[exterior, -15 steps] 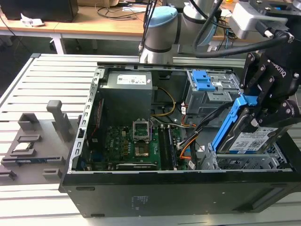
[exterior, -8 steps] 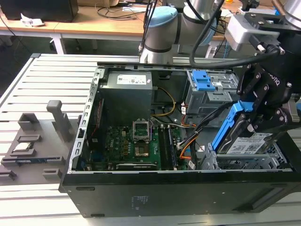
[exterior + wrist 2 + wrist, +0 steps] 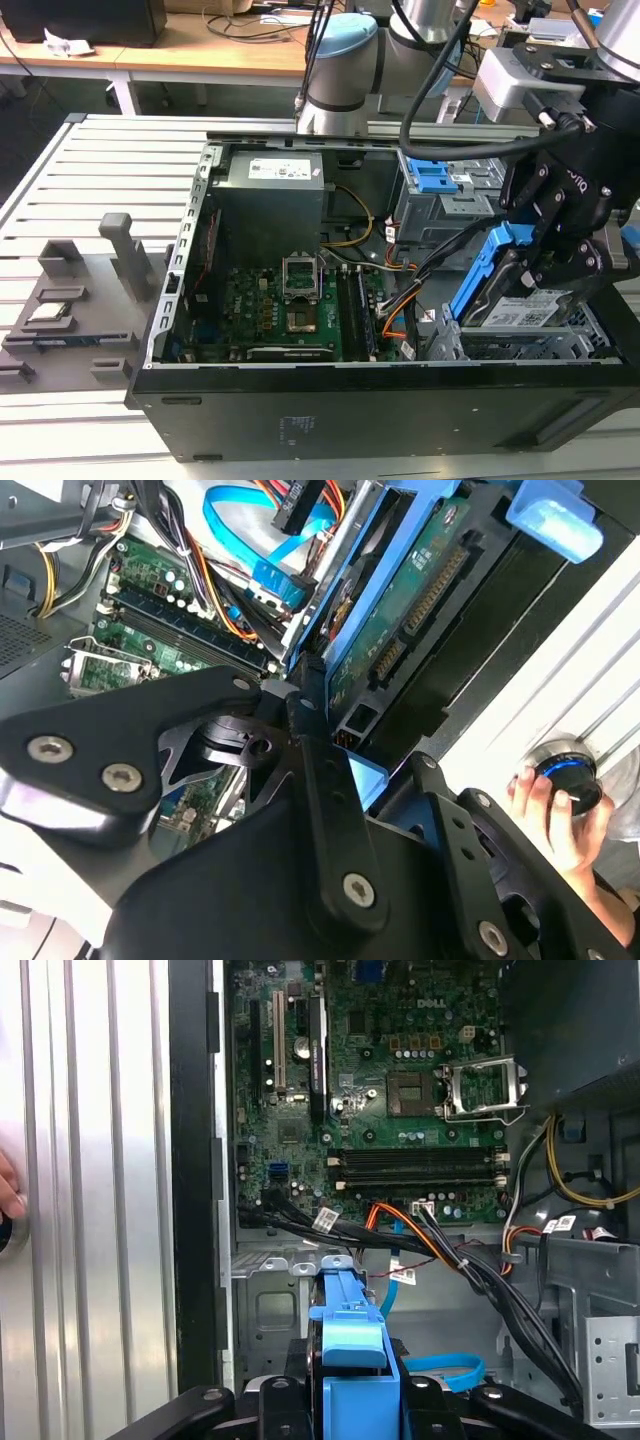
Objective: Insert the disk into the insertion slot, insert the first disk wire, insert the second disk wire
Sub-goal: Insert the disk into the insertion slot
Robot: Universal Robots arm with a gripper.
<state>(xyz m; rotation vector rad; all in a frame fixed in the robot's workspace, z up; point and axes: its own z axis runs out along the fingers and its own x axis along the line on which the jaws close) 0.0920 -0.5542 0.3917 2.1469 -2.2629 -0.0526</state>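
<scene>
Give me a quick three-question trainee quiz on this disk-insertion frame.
1. True or false: the gripper is shut on the disk.
2. The disk is: A) tilted at the insertion slot; B) level and fully seated in it; C) hanging upright, far from it.
3. In the exterior view, toward which side of the computer case does the insertion slot sit?
Key: 1 true; 2 A; 3 the exterior view's right.
</scene>
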